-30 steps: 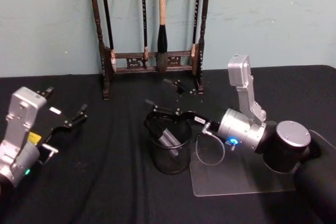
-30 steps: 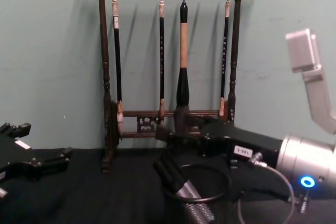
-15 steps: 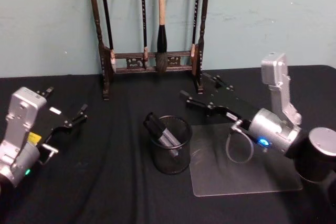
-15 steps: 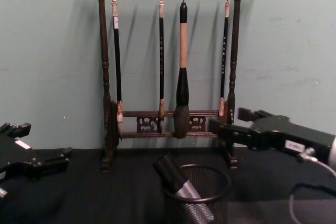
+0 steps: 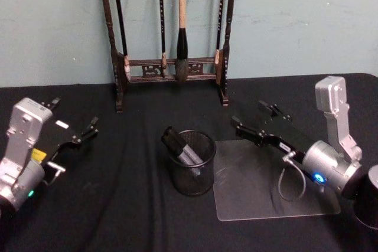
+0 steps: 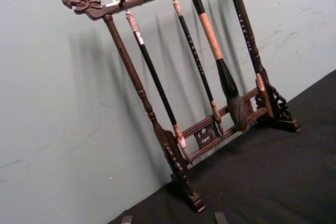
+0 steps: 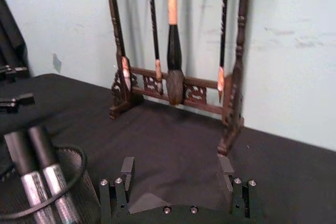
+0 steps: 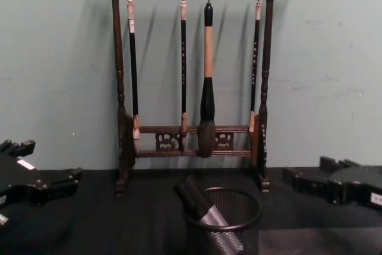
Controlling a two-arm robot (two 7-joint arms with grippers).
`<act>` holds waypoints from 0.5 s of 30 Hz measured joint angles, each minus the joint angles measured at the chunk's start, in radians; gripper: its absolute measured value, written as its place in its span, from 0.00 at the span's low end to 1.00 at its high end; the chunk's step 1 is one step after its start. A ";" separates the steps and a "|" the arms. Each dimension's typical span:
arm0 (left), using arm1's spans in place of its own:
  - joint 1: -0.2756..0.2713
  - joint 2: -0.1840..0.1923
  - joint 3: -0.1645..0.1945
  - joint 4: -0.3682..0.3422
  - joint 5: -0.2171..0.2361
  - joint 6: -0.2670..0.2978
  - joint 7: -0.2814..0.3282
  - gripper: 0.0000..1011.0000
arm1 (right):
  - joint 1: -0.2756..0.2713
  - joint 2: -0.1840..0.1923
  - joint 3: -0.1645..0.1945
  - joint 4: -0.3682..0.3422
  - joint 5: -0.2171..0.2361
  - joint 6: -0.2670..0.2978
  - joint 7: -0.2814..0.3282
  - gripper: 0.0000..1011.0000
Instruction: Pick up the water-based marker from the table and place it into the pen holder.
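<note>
The pen holder (image 5: 190, 182), a small black wire-mesh cup, stands mid-table. A water-based marker (image 5: 179, 146) with a black cap and silver barrel leans inside it, cap up, against the left rim. The right wrist view shows two such markers (image 7: 32, 174) side by side in the holder (image 7: 79, 182). My right gripper (image 5: 248, 114) hovers open and empty to the right of the holder, well apart from it; it enters the chest view (image 8: 304, 171) from the right. My left gripper (image 5: 74, 115) rests open and empty at the far left.
A tall dark wooden brush rack (image 5: 171, 63) with several hanging brushes stands at the back against the wall. A clear plastic sheet (image 5: 266, 196) lies on the black cloth under my right arm, just right of the holder.
My right gripper has pulled back from over the pen holder toward the right, open, leaving the marker in the cup. The left arm has not moved.
</note>
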 joint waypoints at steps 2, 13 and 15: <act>0.000 0.000 0.000 0.000 0.000 0.000 0.000 1.00 | -0.008 0.000 0.005 -0.001 -0.001 0.002 -0.003 0.99; 0.000 0.000 0.000 0.000 0.000 0.000 0.000 1.00 | -0.035 -0.008 0.026 0.014 -0.003 0.016 -0.004 0.99; 0.000 0.000 0.000 0.000 0.000 0.000 0.000 1.00 | -0.035 -0.009 0.027 0.018 -0.003 0.017 -0.004 0.99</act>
